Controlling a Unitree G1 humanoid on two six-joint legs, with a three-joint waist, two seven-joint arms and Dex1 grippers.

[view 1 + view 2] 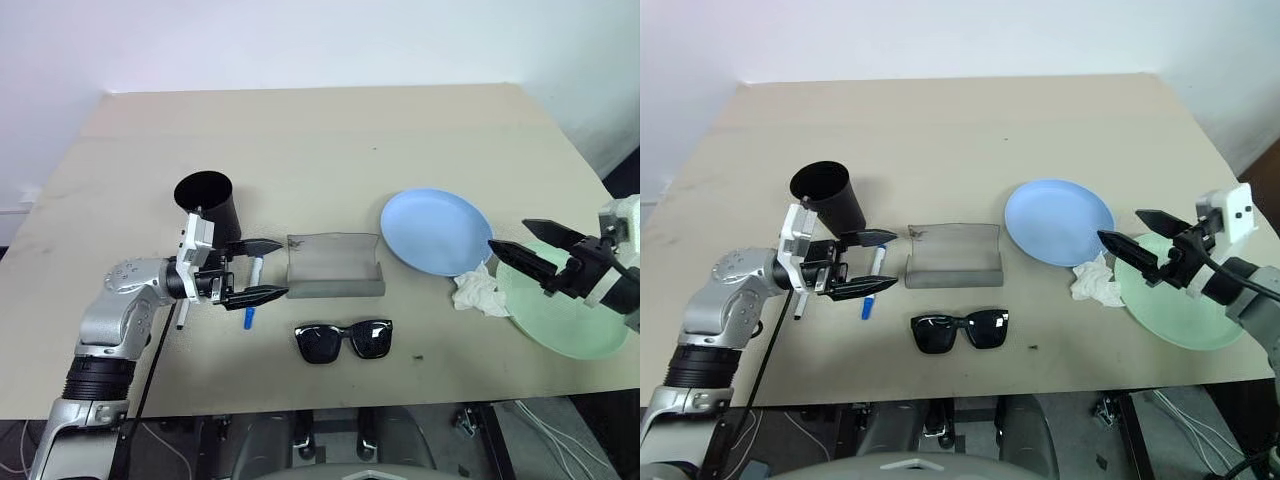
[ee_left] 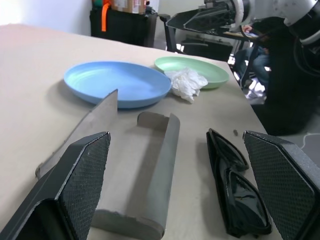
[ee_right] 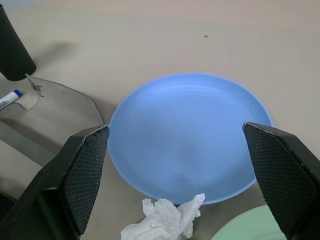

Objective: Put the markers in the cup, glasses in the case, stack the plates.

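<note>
Across the head views a beige tabletop (image 1: 330, 130) is seen. At centre left stands a matte black tapered cup (image 1: 207, 203), upright, its inside lost in darkness. Just below it the left gripper (image 1: 262, 270) points toward the picture's right with its two black fingers spread and nothing between them. A white marker with a blue cap (image 1: 252, 296) lies behind those fingers, partly covered by them; a second slim white marker (image 1: 182, 313) lies beside the wrist, mostly hidden by it, so its cap cannot be made out. At centre sits a grey rectangular case (image 1: 335, 266) with its opaque grey flap open. Black-framed sunglasses (image 1: 345, 340) lie just below it, apart from it. A round light blue plate (image 1: 435, 231) rests right of centre, a crumpled white tissue (image 1: 479, 291) touching its lower edge. A pale mint green plate (image 1: 570, 312) lies at the far right, partly covered by the right gripper (image 1: 525, 245), which hangs spread and empty over it.

From the left wrist view, the case (image 2: 150, 175) lies between the parted fingers (image 2: 82, 172), the sunglasses (image 2: 235, 192) beside it, folded arms hard to tell. Both plates are seen beyond it.

From the right wrist view, the blue plate (image 3: 190, 135) lies between the parted fingers (image 3: 85, 175); the green plate (image 3: 240, 225), the cup (image 3: 12, 50) and the marker (image 3: 9, 98) are cut off at the edges.
</note>
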